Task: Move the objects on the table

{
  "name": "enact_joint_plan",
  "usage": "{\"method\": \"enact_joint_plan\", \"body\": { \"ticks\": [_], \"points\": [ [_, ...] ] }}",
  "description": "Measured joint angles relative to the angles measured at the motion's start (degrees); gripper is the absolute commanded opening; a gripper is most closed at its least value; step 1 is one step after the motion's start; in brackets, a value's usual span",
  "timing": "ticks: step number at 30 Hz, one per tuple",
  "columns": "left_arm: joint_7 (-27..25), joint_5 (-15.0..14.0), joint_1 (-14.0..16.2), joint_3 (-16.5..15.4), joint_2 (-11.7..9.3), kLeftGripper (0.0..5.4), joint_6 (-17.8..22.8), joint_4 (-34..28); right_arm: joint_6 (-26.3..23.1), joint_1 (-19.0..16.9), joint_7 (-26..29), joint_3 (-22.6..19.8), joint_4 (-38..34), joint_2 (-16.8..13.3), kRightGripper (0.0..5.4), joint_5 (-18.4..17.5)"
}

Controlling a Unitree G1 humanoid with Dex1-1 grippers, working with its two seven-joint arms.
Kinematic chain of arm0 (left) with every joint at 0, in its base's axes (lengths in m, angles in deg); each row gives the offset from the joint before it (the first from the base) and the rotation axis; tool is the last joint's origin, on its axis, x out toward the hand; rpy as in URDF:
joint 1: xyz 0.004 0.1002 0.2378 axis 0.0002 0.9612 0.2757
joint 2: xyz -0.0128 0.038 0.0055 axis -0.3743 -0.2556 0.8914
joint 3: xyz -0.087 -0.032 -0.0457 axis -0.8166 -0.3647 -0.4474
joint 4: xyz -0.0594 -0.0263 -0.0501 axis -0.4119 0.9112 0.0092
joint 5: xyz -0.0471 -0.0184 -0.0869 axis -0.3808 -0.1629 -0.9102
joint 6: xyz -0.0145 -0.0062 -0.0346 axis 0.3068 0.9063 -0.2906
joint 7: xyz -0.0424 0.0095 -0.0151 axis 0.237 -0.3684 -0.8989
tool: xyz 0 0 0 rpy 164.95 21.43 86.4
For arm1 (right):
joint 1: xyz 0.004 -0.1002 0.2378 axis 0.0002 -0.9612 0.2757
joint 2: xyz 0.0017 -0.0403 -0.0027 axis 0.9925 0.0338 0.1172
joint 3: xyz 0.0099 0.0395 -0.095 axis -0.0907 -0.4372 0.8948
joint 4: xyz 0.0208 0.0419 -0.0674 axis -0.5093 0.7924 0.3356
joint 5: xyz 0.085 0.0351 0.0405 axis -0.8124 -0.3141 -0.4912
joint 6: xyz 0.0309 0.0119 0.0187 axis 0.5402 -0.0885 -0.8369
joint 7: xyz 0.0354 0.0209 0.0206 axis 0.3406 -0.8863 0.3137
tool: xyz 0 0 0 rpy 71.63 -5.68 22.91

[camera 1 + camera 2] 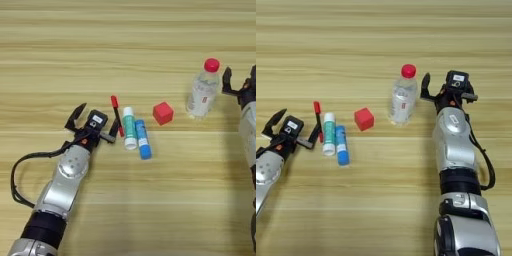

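Silver and black, the left arm reaches in from the lower left across the broad light-brown wooden table (150,45). Its left gripper (95,118) rests low over the planks with its two black fingers spread wide; one fingertip lies just beside the thin red pen (117,115), though contact cannot be made out. Right of the pen lies the white tube with green label (130,128), and the blue glue-stick tube (143,139) lies alongside it, the two touching or nearly so. Further right, apart from them, sits the small red cube (163,113). Beyond it the clear plastic bottle with red cap (404,95) stands upright. Just beside the bottle, on its right, the right gripper (448,90) has its fingers spread, holding nothing.
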Motion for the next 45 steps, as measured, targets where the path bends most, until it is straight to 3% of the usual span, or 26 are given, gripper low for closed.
{"method": "enact_joint_plan", "body": {
  "ticks": [15, 21, 29, 34, 39, 45],
  "points": [
    [2.4, -0.7, -0.7, -5.4, -0.2, 5.40, -0.6, -0.1, -0.1, -0.4, -2.1, -1.6, -2.6, -0.1, 5.37, -0.1],
    [3.2, -4.8, -1.8, -9.8, -0.4, 5.40, -4.5, -1.3, -0.1, -2.0, -2.3, -2.3, -9.5, -0.4, 5.37, -0.5],
    [6.4, -5.3, -4.4, -14.6, -1.5, 5.40, -8.4, 3.4, -1.6, -7.5, -2.3, -0.5, -24.3, 0.1, 5.37, 0.5],
    [6.5, -5.3, -4.7, -14.7, -1.4, 5.40, -8.9, 6.8, -7.5, -13.2, -0.6, 3.9, -39.6, 1.1, 5.37, 0.3],
    [6.6, -6.2, -5.6, -15.1, -1.4, 5.40, -9.0, 8.8, -13.4, -16.2, 2.7, 9.2, -50.9, 1.4, 5.37, -0.8],
    [6.8, -6.8, -5.7, -15.2, -1.4, 5.40, -9.0, 10.0, -19.4, -19.0, 8.0, 16.0, -55.2, 1.0, 5.37, -2.3]
  ]
}}
